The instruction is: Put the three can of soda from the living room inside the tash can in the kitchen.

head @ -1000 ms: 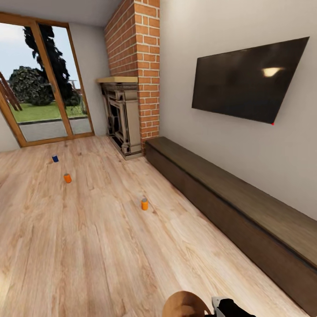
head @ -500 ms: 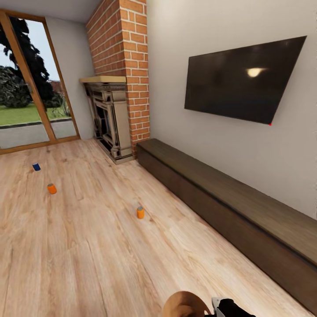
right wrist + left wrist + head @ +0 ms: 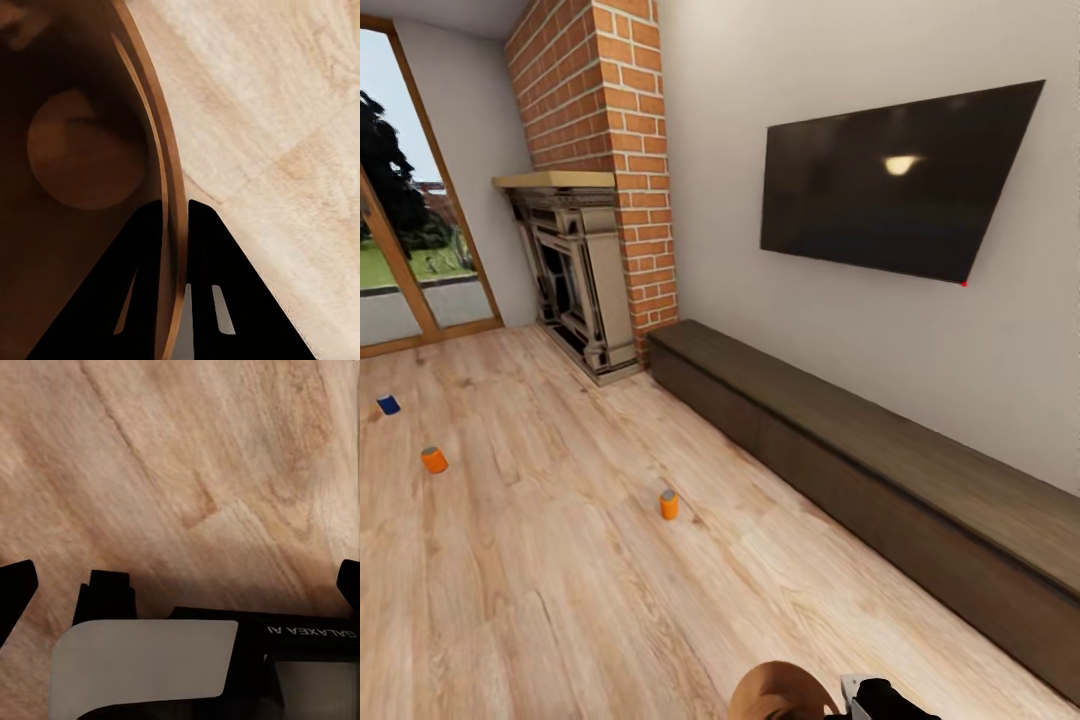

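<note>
Three soda cans stand apart on the light wood floor. One orange can is in the middle, a second orange can is far left, and the dark blue can lies beyond it. At the head view's bottom edge shows the orange-brown inside of the trash can, with my right gripper beside its rim. In the right wrist view my right gripper is shut on the rim of the trash can, one finger inside and one outside. My left gripper hangs open over bare floor planks.
A long dark wooden low cabinet runs along the right wall under a wall TV. A red-brick chimney with a fireplace stands at the back. Wood-framed glass doors are at the far left.
The whole view has swung to the right, so the cans, fireplace and doors sit further left in the picture. The bin and right gripper keep their place at the bottom edge.
</note>
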{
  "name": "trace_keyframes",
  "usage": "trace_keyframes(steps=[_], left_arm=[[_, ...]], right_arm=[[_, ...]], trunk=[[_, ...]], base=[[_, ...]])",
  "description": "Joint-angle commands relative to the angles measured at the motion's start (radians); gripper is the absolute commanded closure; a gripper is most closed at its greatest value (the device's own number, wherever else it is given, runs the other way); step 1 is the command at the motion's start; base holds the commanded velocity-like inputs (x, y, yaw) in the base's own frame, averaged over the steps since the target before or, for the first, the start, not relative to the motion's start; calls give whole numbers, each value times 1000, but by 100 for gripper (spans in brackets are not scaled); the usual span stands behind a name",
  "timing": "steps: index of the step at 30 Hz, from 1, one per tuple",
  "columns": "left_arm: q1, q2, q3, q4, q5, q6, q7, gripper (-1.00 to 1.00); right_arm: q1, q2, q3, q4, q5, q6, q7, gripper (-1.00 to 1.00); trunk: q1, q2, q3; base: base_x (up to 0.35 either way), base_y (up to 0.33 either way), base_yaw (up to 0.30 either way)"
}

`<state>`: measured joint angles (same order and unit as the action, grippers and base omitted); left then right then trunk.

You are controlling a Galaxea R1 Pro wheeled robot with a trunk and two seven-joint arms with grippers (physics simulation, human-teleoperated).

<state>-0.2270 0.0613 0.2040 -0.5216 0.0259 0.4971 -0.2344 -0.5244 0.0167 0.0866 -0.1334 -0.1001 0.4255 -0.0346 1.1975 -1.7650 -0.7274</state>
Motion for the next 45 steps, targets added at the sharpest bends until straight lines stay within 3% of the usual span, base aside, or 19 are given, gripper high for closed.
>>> trace_keyframes(steps=[1, 17, 34, 45], left_arm=[[0, 0, 0, 0, 0, 0, -1, -100], [0, 0, 0, 0, -1, -1, -5, -100], [0, 0, 0, 0, 2, -2, -9, -100], [0, 2, 0, 0, 1, -2, -54, -100]], right_arm=[[0, 0, -5, 0, -10, -1, 6, 100], [0, 0, -6, 0, -13, -1, 6, 100], [0, 0, -6, 0, -15, -1, 7, 100], [0, 0, -5, 0, -13, -1, 7, 100]], trunk=[[0, 0, 0], [0, 0, 0], [0, 0, 0], [0, 0, 0]], base=[[235, 262, -190], [227, 261, -208], [39, 116, -245], [159, 294, -49]])
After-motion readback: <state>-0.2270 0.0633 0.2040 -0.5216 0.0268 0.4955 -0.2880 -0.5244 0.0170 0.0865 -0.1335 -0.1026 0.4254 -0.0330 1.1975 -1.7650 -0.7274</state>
